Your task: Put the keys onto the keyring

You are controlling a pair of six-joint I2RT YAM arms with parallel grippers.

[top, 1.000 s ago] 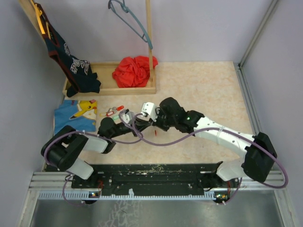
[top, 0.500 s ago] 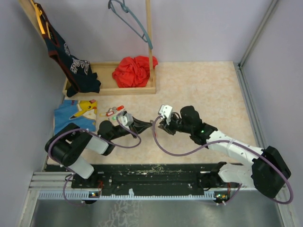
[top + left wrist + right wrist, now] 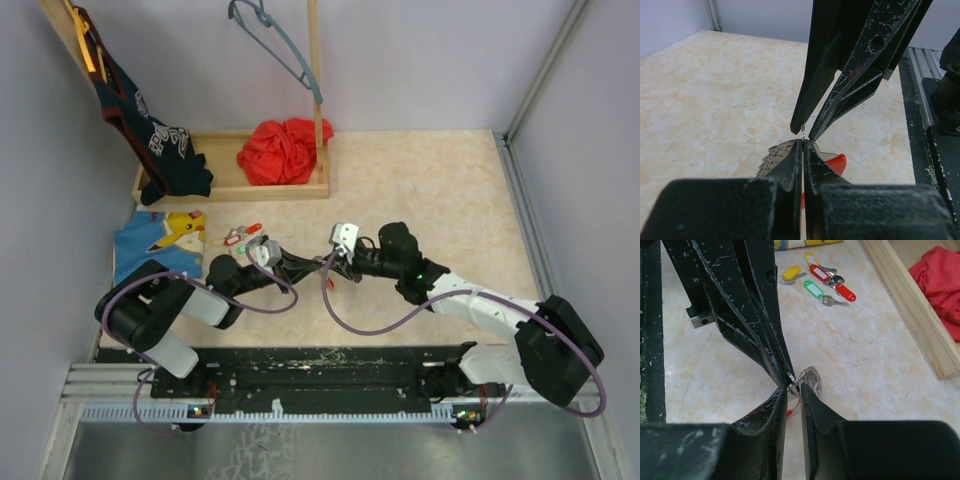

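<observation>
L arm [image 3: 190, 300]: mostly black, white link near base, rounded joint housings. R arm [image 3: 480, 305]: white link betw. black joints; green LED [image 3: 421, 267] noted behind jaws. Purple cable [image 3: 360, 329] run along each arm. Lt-grey camera block [image 3: 345, 234] mounted just behind jaws, each wrist. L fingers [image 3: 790, 170], R fingers [image 3: 772, 412]: black, wedge-shaped, tapered to thin tips; white scuffs and scratches recorded over flanks. Round hole [image 3: 873, 44] seen in R finger; reddish smudge [image 3: 855, 74] beside it, toward tips.
</observation>
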